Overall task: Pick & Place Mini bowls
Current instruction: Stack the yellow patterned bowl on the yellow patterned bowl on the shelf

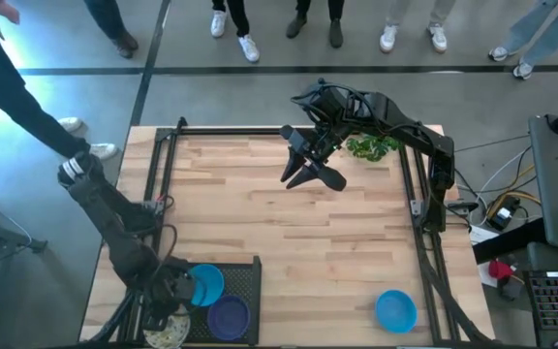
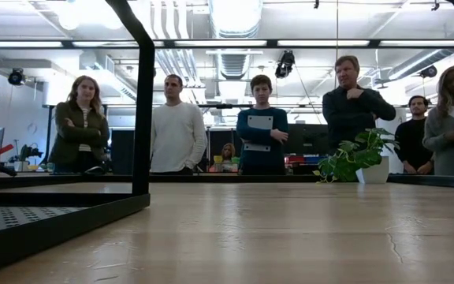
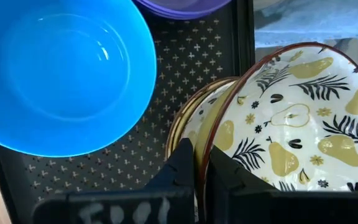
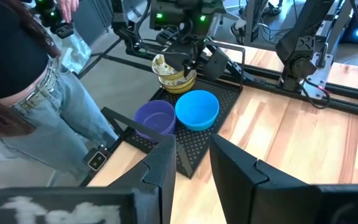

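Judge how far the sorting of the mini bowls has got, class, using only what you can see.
Done: a blue bowl and a purple bowl sit on the black tray. In hand: the left gripper has its fingers shut on the rim of a pear-patterned cream bowl at the tray. Left: another blue bowl lies alone on the table; the right gripper hovers empty.

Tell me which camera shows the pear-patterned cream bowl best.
The left wrist view: the pear-patterned cream bowl fills the right of the frame, its rim pinched in the left pincer. The high view shows a speckled sliver; the right wrist view shows it small and distant; the low view misses it.
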`<state>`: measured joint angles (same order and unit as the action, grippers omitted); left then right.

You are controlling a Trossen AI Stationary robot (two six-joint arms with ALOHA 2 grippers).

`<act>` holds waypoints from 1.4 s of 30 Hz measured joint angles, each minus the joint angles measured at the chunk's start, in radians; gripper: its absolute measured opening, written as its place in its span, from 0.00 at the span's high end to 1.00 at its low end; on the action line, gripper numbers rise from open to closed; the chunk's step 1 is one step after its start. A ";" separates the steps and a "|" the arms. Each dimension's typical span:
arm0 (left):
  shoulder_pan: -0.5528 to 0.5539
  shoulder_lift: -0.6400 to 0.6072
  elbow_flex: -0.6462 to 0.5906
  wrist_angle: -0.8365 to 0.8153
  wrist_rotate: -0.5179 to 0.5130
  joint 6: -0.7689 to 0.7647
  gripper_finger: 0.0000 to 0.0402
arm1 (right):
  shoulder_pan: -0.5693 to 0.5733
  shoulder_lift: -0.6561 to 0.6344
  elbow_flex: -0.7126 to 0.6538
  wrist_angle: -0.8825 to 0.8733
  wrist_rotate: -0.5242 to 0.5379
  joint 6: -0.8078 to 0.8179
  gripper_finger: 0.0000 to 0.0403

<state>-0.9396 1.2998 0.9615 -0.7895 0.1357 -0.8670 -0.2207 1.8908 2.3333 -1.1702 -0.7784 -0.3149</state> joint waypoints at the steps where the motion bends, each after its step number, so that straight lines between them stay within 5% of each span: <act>1: 0.000 0.004 0.000 0.000 0.000 0.002 0.98 | 0.000 0.000 0.000 0.000 0.000 0.000 0.77; 42: -0.031 0.124 -0.029 0.083 0.008 0.058 0.97 | 0.000 0.000 0.000 0.001 0.059 0.000 0.78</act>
<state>-0.9707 1.4235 0.9322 -0.7063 0.1433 -0.8089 -0.2211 1.8912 2.3333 -1.1690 -0.7197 -0.3147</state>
